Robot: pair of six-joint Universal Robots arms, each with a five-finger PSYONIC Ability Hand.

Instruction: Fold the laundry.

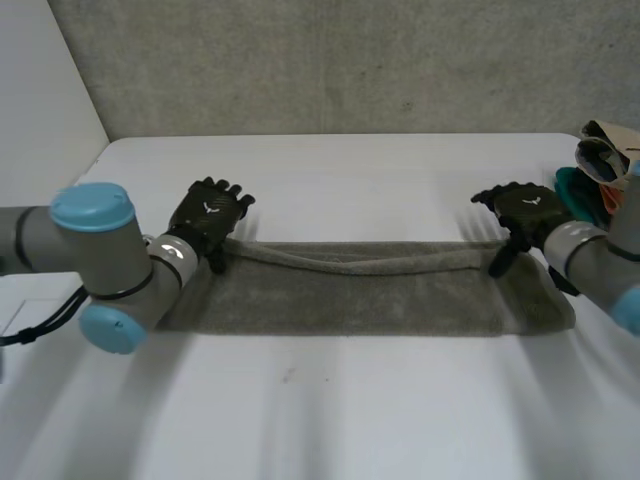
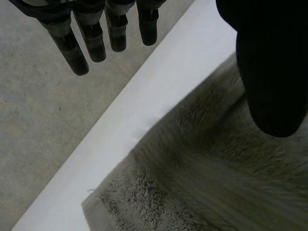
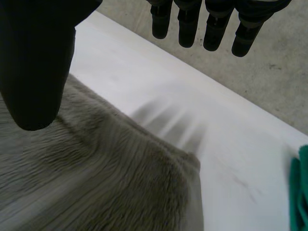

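Note:
A grey-brown towel (image 1: pixel 350 290) lies folded into a long strip across the white table (image 1: pixel 330 170), its far edge rumpled. My left hand (image 1: pixel 208 215) hovers over the towel's far left corner, open, fingers straight and holding nothing. My right hand (image 1: pixel 520 212) hovers over the far right corner, open too, thumb pointing down toward the cloth. In the left wrist view the fingers (image 2: pixel 79 43) and thumb (image 2: pixel 272 67) stand apart above the towel (image 2: pixel 207 178). In the right wrist view the fingers (image 3: pixel 211 24) and thumb (image 3: pixel 36 67) stand spread above the towel (image 3: pixel 96 168).
A pile of other laundry (image 1: pixel 600 170), teal and light cloth, sits at the table's far right; a teal edge (image 3: pixel 301 192) shows beyond the right hand. A grey wall stands behind the table's far edge.

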